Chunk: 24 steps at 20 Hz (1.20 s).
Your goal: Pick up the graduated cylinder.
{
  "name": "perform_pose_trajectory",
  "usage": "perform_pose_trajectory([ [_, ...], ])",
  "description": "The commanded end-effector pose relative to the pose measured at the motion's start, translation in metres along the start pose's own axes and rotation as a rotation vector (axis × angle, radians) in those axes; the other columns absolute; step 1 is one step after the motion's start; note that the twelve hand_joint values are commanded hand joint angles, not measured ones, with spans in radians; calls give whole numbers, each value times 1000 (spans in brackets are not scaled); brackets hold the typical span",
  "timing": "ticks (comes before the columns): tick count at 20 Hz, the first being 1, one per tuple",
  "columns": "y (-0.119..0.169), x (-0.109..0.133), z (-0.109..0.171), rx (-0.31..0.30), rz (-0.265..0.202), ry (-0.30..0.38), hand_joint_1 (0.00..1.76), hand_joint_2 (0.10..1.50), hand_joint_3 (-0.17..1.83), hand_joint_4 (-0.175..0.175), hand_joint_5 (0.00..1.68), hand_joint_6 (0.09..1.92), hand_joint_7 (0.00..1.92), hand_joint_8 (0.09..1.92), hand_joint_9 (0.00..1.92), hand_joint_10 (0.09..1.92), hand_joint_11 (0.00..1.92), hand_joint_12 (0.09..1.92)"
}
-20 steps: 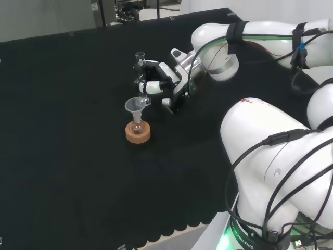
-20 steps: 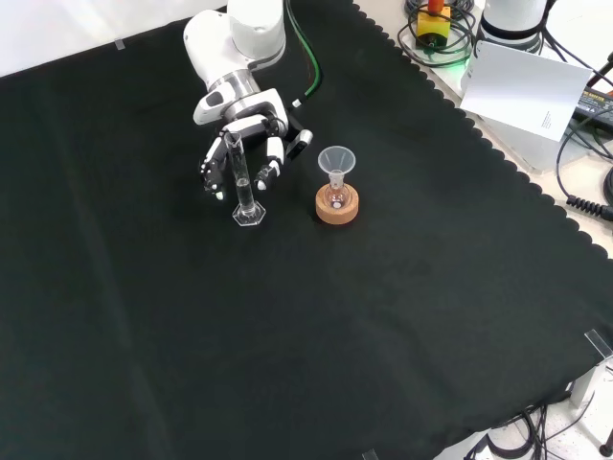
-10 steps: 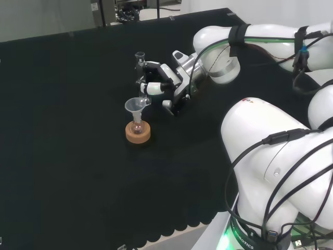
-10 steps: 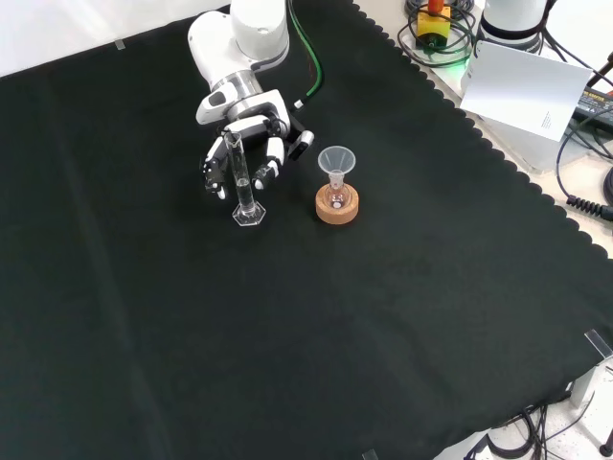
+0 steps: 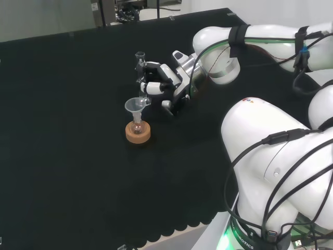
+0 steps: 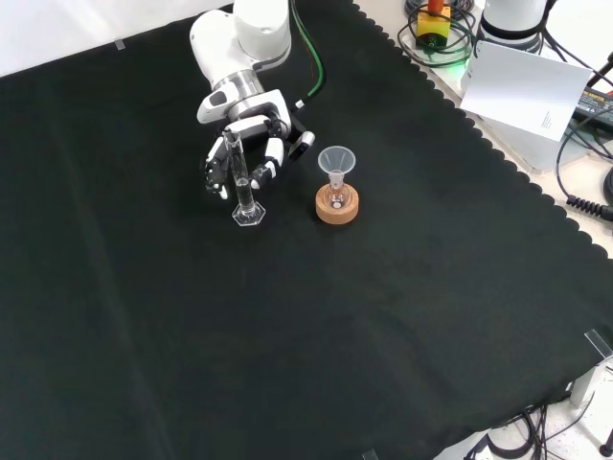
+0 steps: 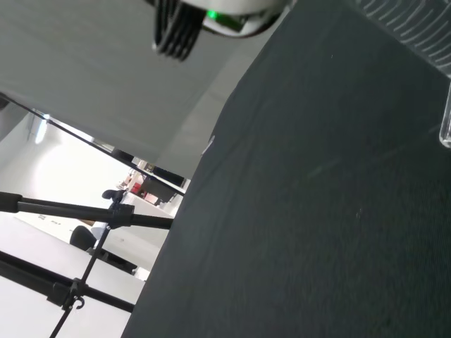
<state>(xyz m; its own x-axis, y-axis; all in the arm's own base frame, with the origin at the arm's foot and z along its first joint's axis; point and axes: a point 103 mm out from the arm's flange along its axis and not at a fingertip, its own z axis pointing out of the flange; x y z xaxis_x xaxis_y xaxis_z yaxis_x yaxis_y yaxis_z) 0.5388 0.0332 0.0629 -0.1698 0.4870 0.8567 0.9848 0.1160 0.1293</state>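
Fingers (image 6: pixel 271 158) curl round the graduated cylinder (image 6: pixel 239 179), coming at it from the far side in the front view; white tips show on both sides of the clear tube. Whether the pads actually press the glass is hard to say from where I stand, since the tube is clear and thin.

Hand (image 6: pixel 247 129) reaches in from the top of the front view, palm facing mostly sideways toward the cylinder. In the head view the hand (image 5: pixel 165 83) comes from the right, with the cylinder (image 5: pixel 140 70) at its fingertips, rim and spout uppermost.

Cylinder stands upright. Its six-sided foot seems to rest flat on the black cloth in the front view.

Just to the right of the cylinder in the front view, apart from it, sits a cork ring (image 6: pixel 337 207) carrying a small round flask (image 6: pixel 335 196) with a clear funnel (image 6: pixel 335 161) in its neck. In the head view that same set, ring (image 5: pixel 138 133) and funnel (image 5: pixel 136 105), lies nearer the camera than the cylinder. One fingertip hangs close to the funnel's rim; I see no contact.

Wrist view: black cloth (image 7: pixel 303 211) and a clear ribbed edge (image 7: pixel 412 28) of glass in one corner, which could be the cylinder.
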Motion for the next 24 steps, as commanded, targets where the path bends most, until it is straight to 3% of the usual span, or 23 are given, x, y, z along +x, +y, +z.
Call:
perform_pose_trajectory([
  [1,0,1,-3,-17,3,-10,1112,864,611,12,728,660,735,643,1009,409,722,1144],
  [5,-1,4,-7,-24,7,-69,1137,921,614,17,749,692,750,683,1017,403,747,1122],
  [9,-1,12,-12,1,-19,-188,1148,954,608,19,783,714,740,722,1021,406,761,1111],
  [11,0,17,-16,18,-37,-266,1109,1052,332,-55,830,1039,791,721,1057,408,807,1097],
  [13,1,21,-20,31,-44,-314,1103,1114,158,-99,859,1152,909,642,1131,372,898,1043],
  [20,2,34,-39,85,-52,-492,1130,1150,18,-149,908,1122,1120,456,1300,201,1010,966],
  [24,3,41,-46,111,-51,-533,1141,1149,12,-169,916,1111,1152,432,1332,170,1057,930],
])
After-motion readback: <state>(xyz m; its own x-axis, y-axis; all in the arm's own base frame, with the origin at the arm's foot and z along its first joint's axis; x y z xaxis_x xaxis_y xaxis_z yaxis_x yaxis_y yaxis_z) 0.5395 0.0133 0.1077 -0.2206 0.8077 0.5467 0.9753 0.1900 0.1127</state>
